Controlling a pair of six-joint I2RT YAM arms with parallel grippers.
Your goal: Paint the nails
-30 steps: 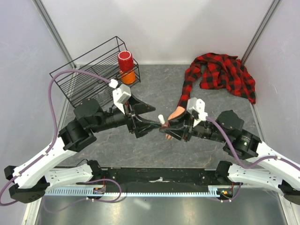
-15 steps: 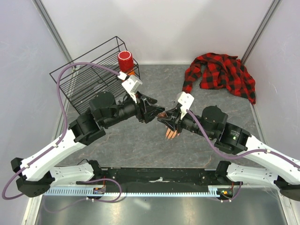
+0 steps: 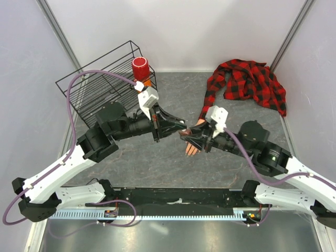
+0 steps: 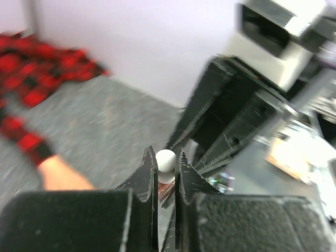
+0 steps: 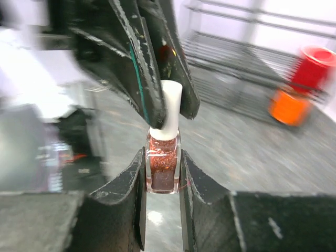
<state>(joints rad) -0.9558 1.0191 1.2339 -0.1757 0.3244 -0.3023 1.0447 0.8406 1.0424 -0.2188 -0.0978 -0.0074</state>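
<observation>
The small polish bottle (image 5: 163, 169), clear glass with dark red glitter polish, is held between my two grippers above the table. My right gripper (image 5: 163, 157) (image 3: 190, 136) is shut on its glass body. My left gripper (image 4: 166, 164) (image 3: 181, 127) is shut on its white cap (image 4: 166, 159) (image 5: 170, 107). Well below them lies the pale peach mannequin hand (image 3: 192, 148) (image 4: 62, 176), coming out of a red-and-black plaid sleeve (image 3: 209, 103). Its fingertips point towards the near edge, and the nails are too small to make out.
The rest of the plaid shirt (image 3: 248, 79) is heaped at the back right. A black wire rack (image 3: 100, 84) stands at the back left, with a red cup (image 3: 140, 68) (image 5: 314, 64) stacked on an orange one (image 5: 287, 107) beside it.
My left gripper went from open to shut on the bottle's cap. Both arms shifted, and the bottle now sits high above the table, to the left of the mannequin hand.
</observation>
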